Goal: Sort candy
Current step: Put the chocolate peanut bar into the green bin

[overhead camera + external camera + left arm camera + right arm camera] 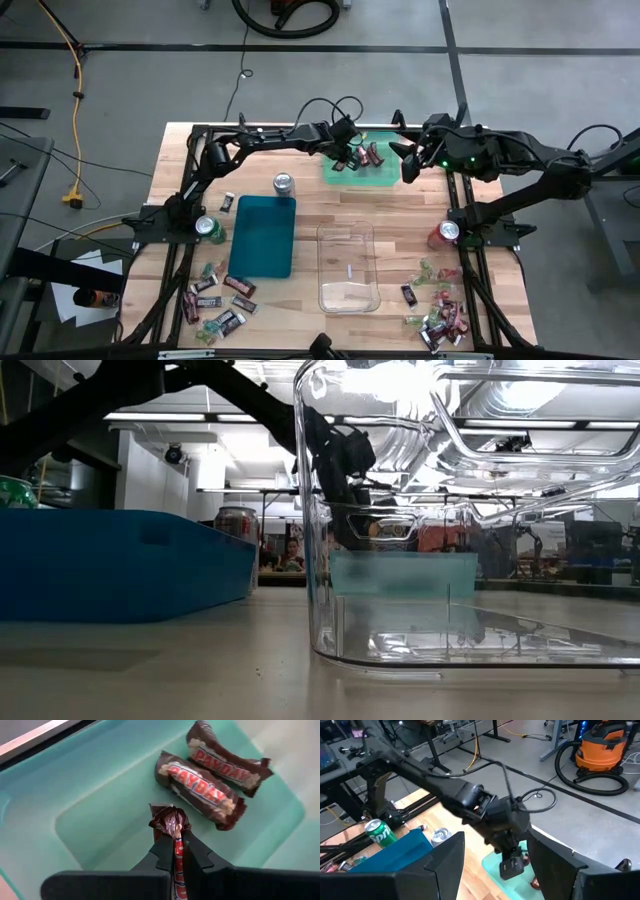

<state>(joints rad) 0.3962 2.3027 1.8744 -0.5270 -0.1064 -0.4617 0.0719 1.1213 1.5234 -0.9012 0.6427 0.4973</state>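
Glossy candy wrappers [202,782], wooden table [400,215]

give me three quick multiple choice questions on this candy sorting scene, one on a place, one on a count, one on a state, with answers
1. Where is the left pincer?
A. over the light green tray
B. over the clear bin
C. beside the candy pile at the table's near left

2. How many PayDay bars lie loose in the light green tray?
A. none
B. two
C. five

3. What is the state of the left pincer?
A. open and empty
B. shut on a candy bar
C. shut on a drink can

Answers: 1 A, the high view shows it above that tray. 2 B, the left wrist view shows two side by side. 3 B, its fingers pinch a wrapped candy bar.
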